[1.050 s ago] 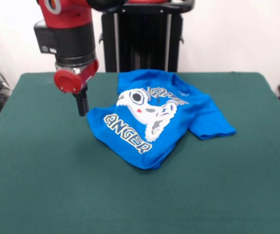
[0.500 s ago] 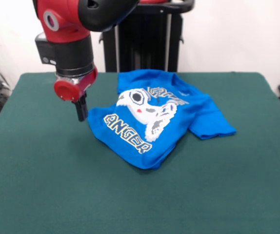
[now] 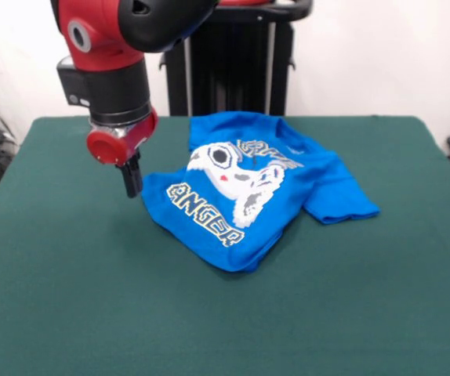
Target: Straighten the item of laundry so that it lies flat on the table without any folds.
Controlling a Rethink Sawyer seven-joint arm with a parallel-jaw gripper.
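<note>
Laundry item crumpled on table | hand at its corner (contact unclear) | opening: can't tell

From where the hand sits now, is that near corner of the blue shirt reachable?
Probably yes. The hand hangs right beside the shirt's left corner, with only bare green table around it and nothing between them. Whether it already touches the cloth is unclear.

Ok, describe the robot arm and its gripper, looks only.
The arm has glossy red shells with black joint sections and a grey round cap on one side. Its wrist is a black cylinder ending in a red collar. The gripper below is small, narrow and black. No cables or lettering show.
</note>
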